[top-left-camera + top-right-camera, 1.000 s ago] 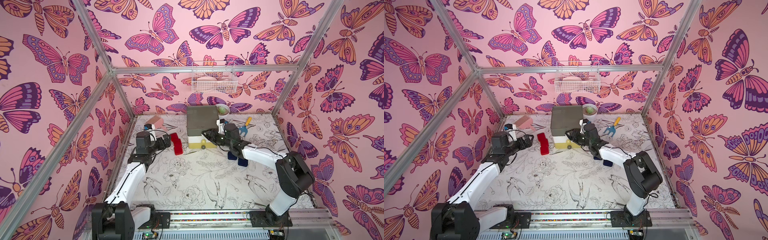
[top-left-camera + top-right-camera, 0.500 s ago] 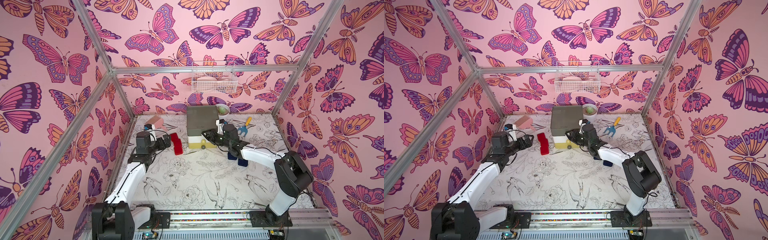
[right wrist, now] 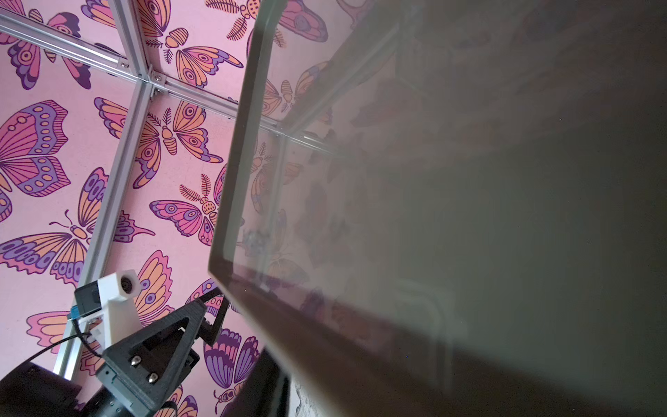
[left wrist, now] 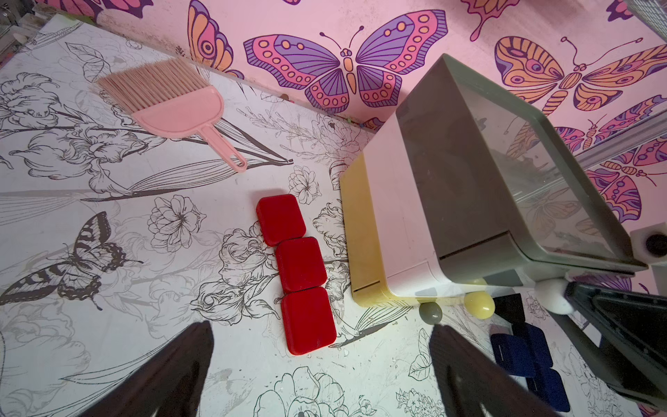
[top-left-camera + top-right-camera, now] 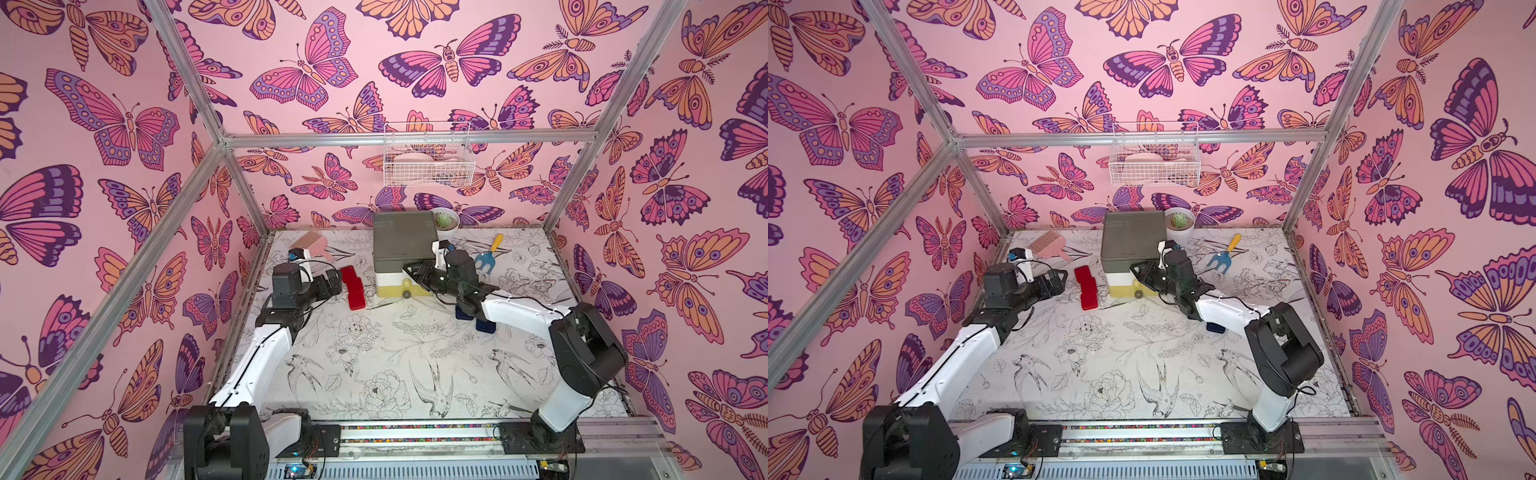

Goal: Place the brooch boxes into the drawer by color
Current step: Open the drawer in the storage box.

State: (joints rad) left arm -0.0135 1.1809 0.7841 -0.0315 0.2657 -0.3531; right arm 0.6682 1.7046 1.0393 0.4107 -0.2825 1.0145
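The drawer (image 5: 401,245) (image 5: 1131,241) stands at the back centre, with a grey-green top, a white middle and a yellow bottom tier, all pushed in. Three red brooch boxes (image 5: 352,286) (image 4: 301,263) lie in a row to its left. Navy brooch boxes (image 5: 484,326) (image 4: 519,353) lie under my right forearm, and a black one (image 4: 509,307) sits by them. My left gripper (image 5: 336,281) (image 4: 321,326) hangs open just short of the nearest red box. My right gripper (image 5: 409,270) (image 4: 566,296) is at the drawer's front, closed in on the white knob (image 4: 550,298).
A pink hand brush (image 5: 313,243) lies at the back left. A blue-and-yellow toy fork (image 5: 488,253) lies right of the drawer, and a potted succulent (image 5: 446,220) stands behind it. A white wire basket (image 5: 428,166) hangs on the back wall.
My right gripper's jaws have narrowed at the drawer's front and it has crept slightly closer. The left arm and the boxes have not moved.
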